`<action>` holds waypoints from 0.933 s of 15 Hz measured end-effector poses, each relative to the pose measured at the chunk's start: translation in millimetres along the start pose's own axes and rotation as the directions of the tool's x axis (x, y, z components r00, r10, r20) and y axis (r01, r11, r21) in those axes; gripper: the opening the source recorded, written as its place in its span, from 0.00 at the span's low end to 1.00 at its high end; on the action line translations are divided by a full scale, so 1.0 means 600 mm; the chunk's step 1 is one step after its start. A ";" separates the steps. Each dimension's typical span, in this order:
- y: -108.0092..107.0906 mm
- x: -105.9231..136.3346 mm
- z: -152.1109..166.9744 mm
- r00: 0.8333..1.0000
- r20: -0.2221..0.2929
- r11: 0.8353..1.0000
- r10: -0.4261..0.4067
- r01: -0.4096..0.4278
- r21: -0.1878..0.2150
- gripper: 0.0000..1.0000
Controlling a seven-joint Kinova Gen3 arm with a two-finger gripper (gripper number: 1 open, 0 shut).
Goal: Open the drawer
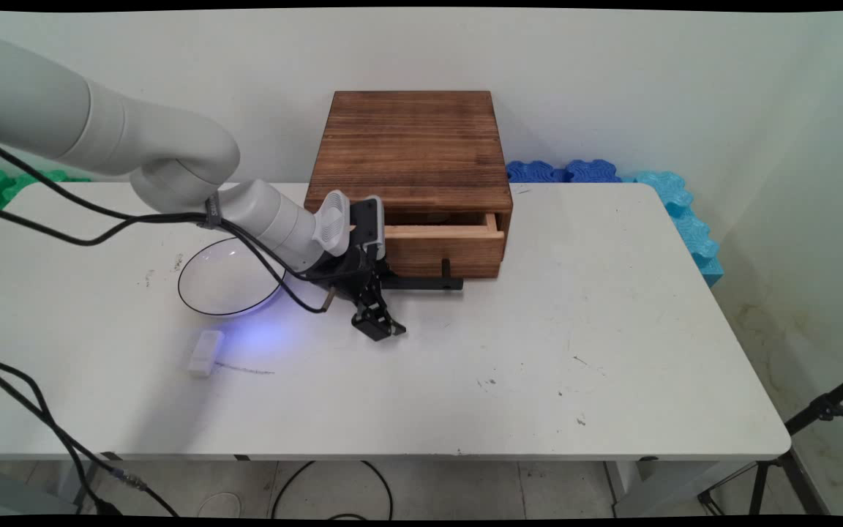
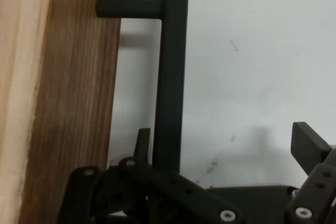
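A dark wooden box [image 1: 410, 150] stands at the back of the white table [image 1: 538, 351]. Its drawer [image 1: 445, 252] is pulled out a little, showing a pale inner edge. A black bar handle [image 1: 429, 282] runs along the drawer front. My gripper [image 1: 391, 306] is low at the handle's left end, open. In the hand view the handle [image 2: 170, 77] passes between the fingers of the gripper [image 2: 226, 140], close to the left finger [image 2: 143, 139], while the right finger [image 2: 308, 145] stands well apart. Nothing is gripped.
A white plate with a dark rim sits left of the gripper, partly behind the arm. A small white block [image 1: 205, 353] lies in front of it. Blue foam mats [image 1: 674, 197] lie at the back right, green ones [image 1: 4, 183] at the back left.
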 end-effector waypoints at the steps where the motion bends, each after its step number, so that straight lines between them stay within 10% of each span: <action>1: 0.007 0.000 -0.002 1.000 0.000 1.000 0.000 0.000 -0.004 1.00; 14: 0.094 -0.010 -0.025 1.000 -0.007 0.999 -0.011 0.011 -0.053 1.00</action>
